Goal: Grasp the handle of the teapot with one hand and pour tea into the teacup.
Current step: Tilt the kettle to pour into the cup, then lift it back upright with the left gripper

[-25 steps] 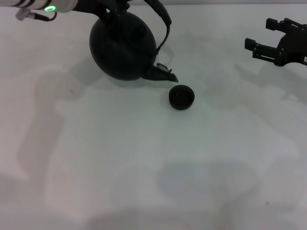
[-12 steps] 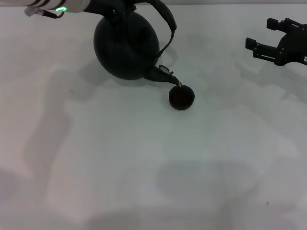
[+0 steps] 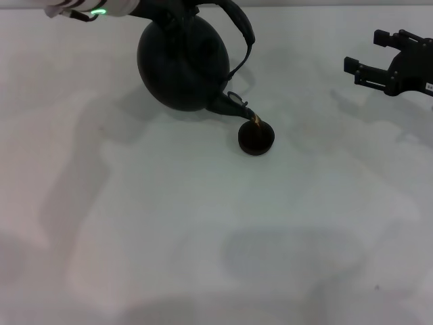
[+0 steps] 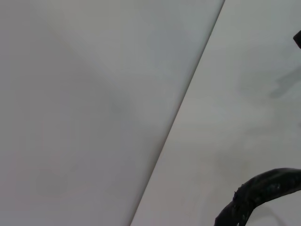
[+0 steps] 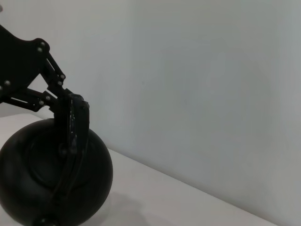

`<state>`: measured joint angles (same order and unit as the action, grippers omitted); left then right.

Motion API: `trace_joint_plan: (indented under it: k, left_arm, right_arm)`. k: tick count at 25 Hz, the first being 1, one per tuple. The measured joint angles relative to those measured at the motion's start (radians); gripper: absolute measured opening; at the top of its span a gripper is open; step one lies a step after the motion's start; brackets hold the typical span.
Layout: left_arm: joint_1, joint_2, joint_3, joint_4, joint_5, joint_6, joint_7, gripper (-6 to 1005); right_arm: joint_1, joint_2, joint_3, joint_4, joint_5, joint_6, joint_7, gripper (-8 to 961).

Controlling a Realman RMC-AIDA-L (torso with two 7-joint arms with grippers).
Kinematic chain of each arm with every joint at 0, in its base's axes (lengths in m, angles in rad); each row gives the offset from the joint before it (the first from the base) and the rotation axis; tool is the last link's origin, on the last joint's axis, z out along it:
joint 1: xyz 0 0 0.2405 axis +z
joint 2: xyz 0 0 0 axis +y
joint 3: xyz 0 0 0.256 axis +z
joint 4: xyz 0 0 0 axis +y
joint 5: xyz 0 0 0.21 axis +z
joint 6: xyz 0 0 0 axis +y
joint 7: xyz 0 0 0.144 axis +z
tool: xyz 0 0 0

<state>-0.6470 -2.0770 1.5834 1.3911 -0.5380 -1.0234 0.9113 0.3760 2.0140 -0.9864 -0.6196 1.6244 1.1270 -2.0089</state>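
Observation:
The matte-black teapot (image 3: 179, 64) hangs tilted above the table at the back, its spout (image 3: 233, 105) pointing down at the small dark teacup (image 3: 256, 137). A thin brownish stream (image 3: 255, 120) runs from the spout tip into the cup. My left gripper (image 3: 166, 10) is shut on the arched handle (image 3: 240, 24) at the top of the pot. The right wrist view shows that gripper (image 5: 73, 141) clamped on the handle over the pot (image 5: 28, 183). A piece of the handle (image 4: 263, 188) shows in the left wrist view. My right gripper (image 3: 365, 49) is open and empty at the far right.
The white table (image 3: 203, 237) carries only the cup. A pale wall (image 5: 211, 94) stands behind the table's back edge. The right arm stays well apart from the pot and cup.
The teapot has moved a little to the right and tipped further. Its spout now sits over the teacup and a thin stream shows. The right arm has not moved.

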Motion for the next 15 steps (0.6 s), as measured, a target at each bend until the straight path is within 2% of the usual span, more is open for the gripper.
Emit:
trace_joint_plan:
  k: [10,15]
  left_arm:
    - [0.011,0.000,0.003,0.003,-0.015,0.025,-0.014,137]
    - [0.038,0.000,0.008,0.033,-0.064,0.022,-0.020,135]
  right_arm:
    - [0.002,-0.001,0.000,0.000,0.000,-0.016,-0.001,845]
    - [0.003,-0.001,0.000,0.000,0.000,-0.029,-0.001,845]
